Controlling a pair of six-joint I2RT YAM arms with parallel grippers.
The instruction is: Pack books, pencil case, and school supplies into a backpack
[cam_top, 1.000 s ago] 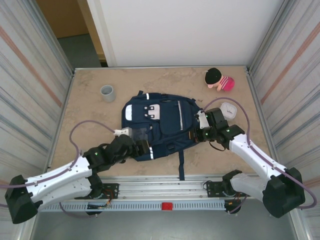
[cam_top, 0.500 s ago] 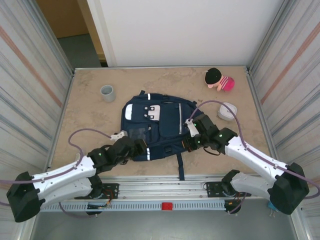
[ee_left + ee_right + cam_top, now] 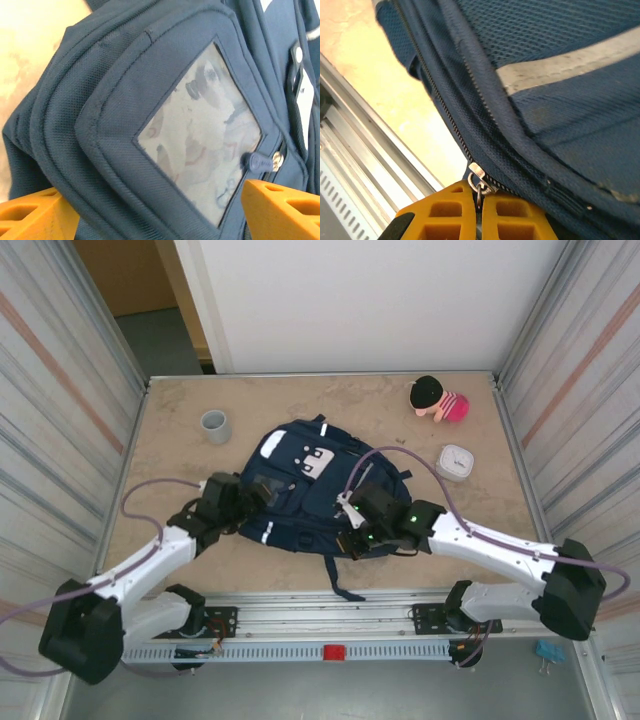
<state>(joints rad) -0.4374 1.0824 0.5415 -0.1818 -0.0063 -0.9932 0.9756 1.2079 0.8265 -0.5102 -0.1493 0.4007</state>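
Since half a second ago: the backpack [image 3: 318, 485] has swung and bunched, its front pocket now angled toward the far left. The left gripper [image 3: 250, 492] has shifted farther up the bag's left side. The right gripper [image 3: 351, 530] has slid left along the near edge.

Top view: the backpack lies mid-desk, one strap trailing toward the arm bases. A white container [image 3: 455, 462] sits on the desk [image 3: 300, 400] to the bag's right, apart from it and from the right arm. A grey cup [image 3: 215, 426] stands far left. A plush toy [image 3: 440, 400] is at the far right.

Left wrist view: the left gripper [image 3: 155, 212] is spread wide. Its orange fingers sit at either side of a bulge of bag fabric carrying a clear window patch [image 3: 200, 145]. Whether they press the fabric I cannot tell.

Right wrist view: the right gripper [image 3: 481, 192] is clenched on the metal zipper pull [image 3: 478, 176] at the bag's edge, fingers pressed together. A metal rail [image 3: 350, 165] runs just beyond.
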